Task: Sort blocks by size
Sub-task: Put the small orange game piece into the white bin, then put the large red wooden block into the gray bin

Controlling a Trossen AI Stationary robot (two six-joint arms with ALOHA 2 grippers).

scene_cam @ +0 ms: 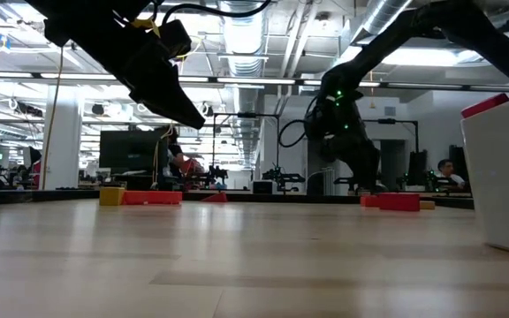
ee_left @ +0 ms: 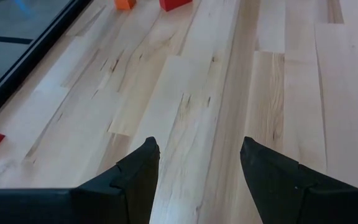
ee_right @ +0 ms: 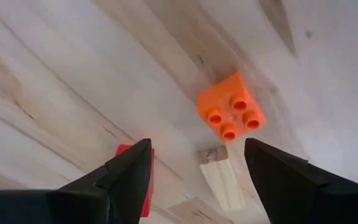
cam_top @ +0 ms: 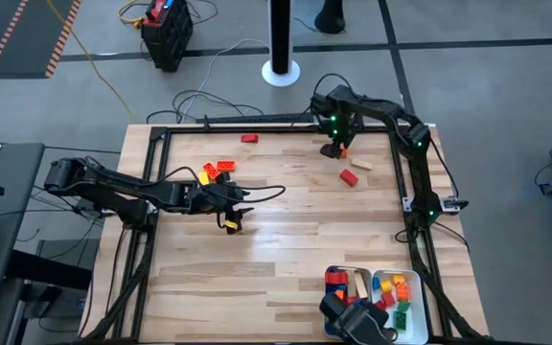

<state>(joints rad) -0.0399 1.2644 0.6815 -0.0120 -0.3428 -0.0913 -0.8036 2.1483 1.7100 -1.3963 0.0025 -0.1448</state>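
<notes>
Right tool [ee_right: 194, 174] released, hovering over orange block [ee_right: 231, 107]; next: lower, centre, clench. Left tool [ee_left: 197, 168] released, empty, above table [ee_left: 185, 93].

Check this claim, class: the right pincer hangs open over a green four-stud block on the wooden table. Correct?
Not quite. The block under the open right pincer is orange, not green, as the right wrist view shows. It does have four studs and lies on the wooden table.

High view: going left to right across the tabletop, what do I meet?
left gripper open above bare wood → red block at the far edge → right gripper open → red block → tan block → white trays holding sorted blocks
</notes>
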